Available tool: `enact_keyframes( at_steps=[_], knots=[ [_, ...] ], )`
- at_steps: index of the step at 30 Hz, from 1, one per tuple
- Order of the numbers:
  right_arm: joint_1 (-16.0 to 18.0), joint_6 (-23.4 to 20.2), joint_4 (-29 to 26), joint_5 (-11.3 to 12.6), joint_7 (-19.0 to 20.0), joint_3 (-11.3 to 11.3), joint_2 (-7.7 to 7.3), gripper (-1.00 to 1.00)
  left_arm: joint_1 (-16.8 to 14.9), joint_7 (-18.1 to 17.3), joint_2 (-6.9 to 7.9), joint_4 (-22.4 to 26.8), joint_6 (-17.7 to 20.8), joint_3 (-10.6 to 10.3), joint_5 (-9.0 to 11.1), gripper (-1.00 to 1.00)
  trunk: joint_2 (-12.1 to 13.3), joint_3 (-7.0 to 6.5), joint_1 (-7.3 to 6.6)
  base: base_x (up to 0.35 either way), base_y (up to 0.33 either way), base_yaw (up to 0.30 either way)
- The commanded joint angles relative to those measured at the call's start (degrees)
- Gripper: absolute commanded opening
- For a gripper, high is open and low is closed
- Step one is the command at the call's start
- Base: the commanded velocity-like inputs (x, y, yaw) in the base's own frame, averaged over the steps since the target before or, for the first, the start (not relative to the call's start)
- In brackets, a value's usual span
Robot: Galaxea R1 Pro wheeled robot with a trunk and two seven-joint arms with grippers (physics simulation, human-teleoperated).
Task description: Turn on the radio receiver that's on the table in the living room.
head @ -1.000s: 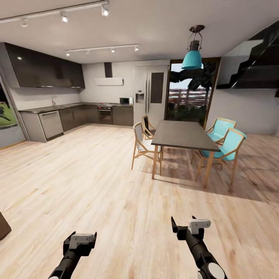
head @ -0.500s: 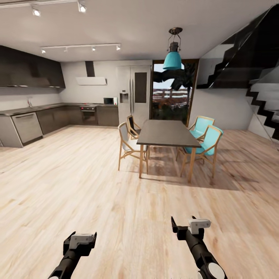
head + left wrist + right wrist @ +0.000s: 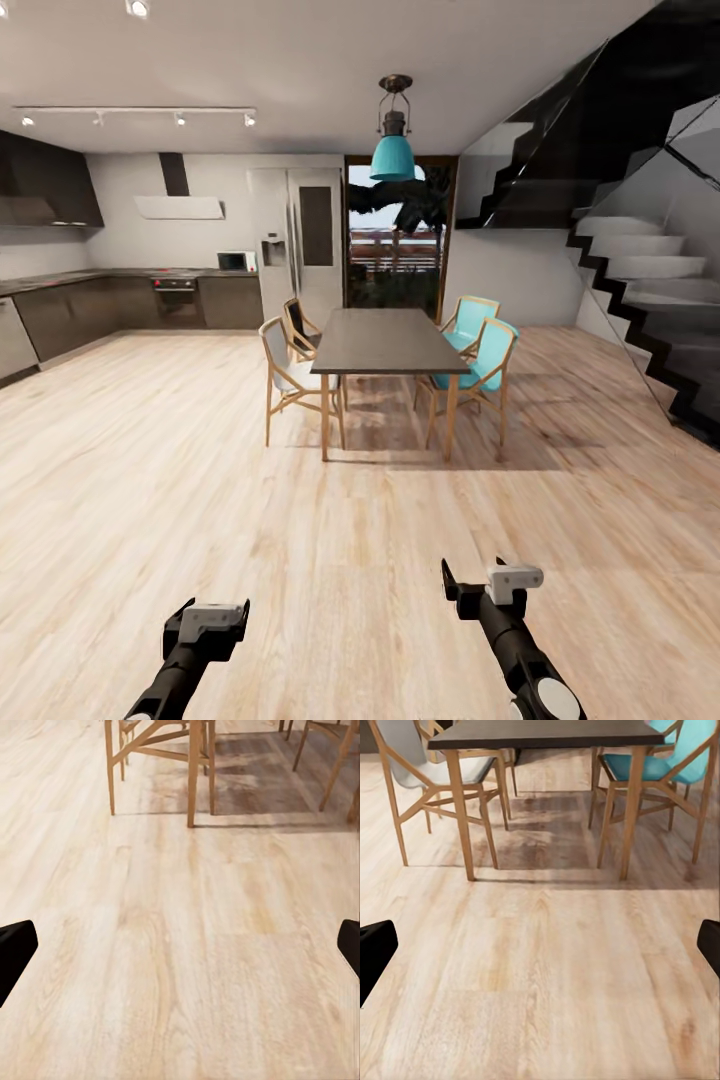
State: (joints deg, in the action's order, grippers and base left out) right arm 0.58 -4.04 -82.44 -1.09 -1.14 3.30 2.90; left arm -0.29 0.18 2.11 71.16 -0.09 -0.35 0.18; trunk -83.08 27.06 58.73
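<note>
The radio receiver and its low table are out of view; I face a kitchen and dining area. My left gripper (image 3: 212, 612) and right gripper (image 3: 478, 582) hang low in front of me over the light wood floor (image 3: 300, 510). Both are open with nothing between the fingers. In the left wrist view the dark fingertips (image 3: 15, 952) stand far apart at the picture's edges, over bare floorboards. The right wrist view shows the same wide gap between its fingertips (image 3: 375, 949), with the dining table's legs ahead.
A tall dark-topped dining table (image 3: 388, 340) stands ahead, with pale wooden chairs (image 3: 285, 370) on one side and teal chairs (image 3: 488, 355) on the other. A staircase (image 3: 650, 300) rises at the right. Kitchen counters (image 3: 60, 310) and a fridge (image 3: 295, 240) line the back left.
The whole view has swung to the right: the dining table now sits at the picture's centre and the staircase has come in. Both grippers keep their place and stay open.
</note>
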Motion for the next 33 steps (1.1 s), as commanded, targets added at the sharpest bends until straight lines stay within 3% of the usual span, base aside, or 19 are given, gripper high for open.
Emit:
enact_keyframes(
  at_steps=[1, 33],
  knots=[
    [0.0, 0.0, 0.0, -0.01, 0.0, 0.01, 0.0, 1.0, -0.01, 0.0, 0.0, 0.01, 0.0, 0.0, 0.0, 1.0, 0.0, 0.0, 0.0, 0.0, 0.0, -0.291],
    [0.02, 0.0, 0.04, 0.03, 0.0, 0.0, 0.09, 1.0, -0.03, 0.0, 0.0, -0.11, 0.0, 0.0, 0.0, 1.0, 0.0, 0.0, 0.0, 0.0, 0.0, -0.291]
  ],
)
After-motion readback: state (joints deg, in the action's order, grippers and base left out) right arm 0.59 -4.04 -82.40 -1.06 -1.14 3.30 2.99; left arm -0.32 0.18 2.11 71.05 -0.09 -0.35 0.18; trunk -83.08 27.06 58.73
